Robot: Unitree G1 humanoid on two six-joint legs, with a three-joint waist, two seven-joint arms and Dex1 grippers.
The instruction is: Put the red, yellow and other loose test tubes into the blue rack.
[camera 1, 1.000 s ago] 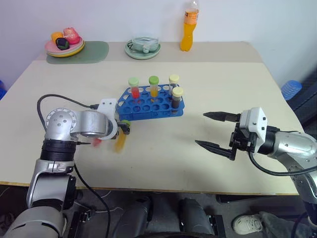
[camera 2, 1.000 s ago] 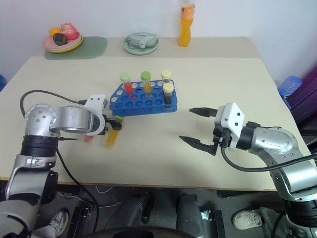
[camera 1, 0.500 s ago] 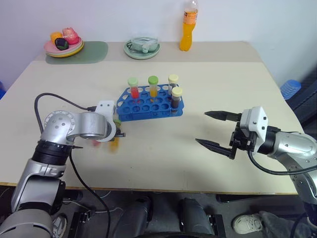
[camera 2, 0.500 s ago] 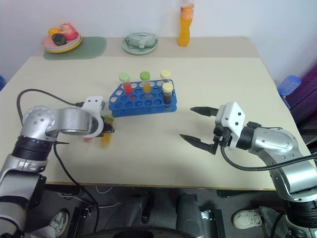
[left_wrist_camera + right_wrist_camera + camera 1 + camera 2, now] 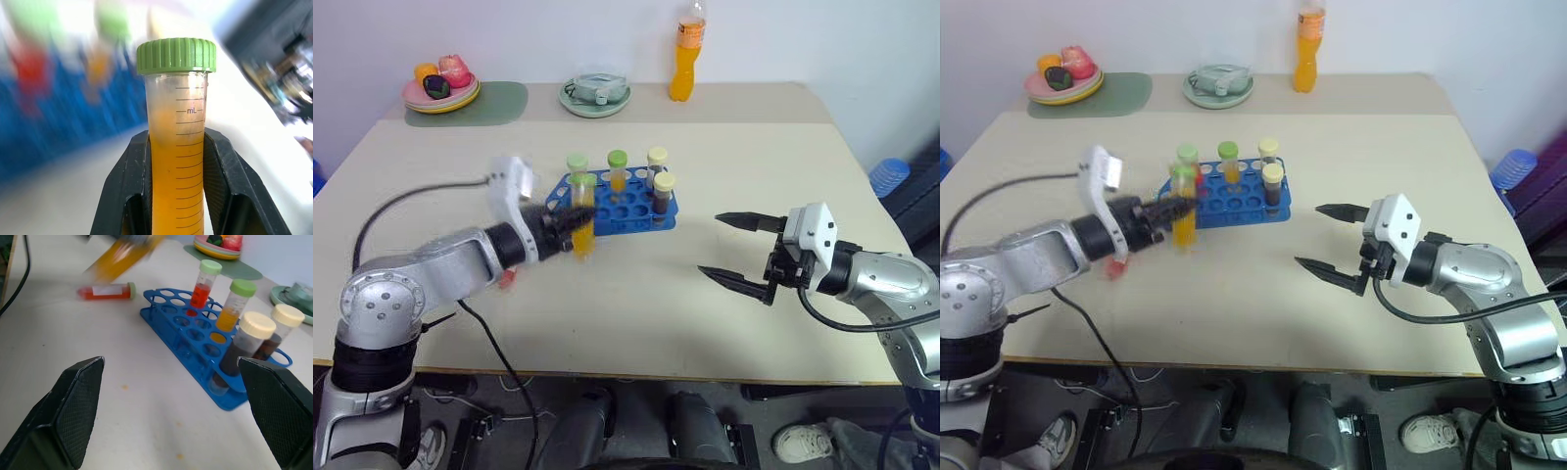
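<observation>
Above the tabletop (image 5: 724,333), just beside the blue rack (image 5: 631,208), the left hand (image 5: 576,217) pinches the yellow test tube (image 5: 582,223) at a tilt, green cap up, long axis not yet matching the holes. Well apart, the right hand (image 5: 732,250) hangs spread wide and empty, while a red test tube (image 5: 106,291) lies flat beside the rack.

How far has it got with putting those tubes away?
Four capped tubes already stand in the blue rack: one red, one orange, two dark. The left pincer is shut on a yellow tube with a green cap, held just in front of the rack. One red tube lies loose on the table, so that one is left. The right pincer hangs open, holding nothing.
</observation>
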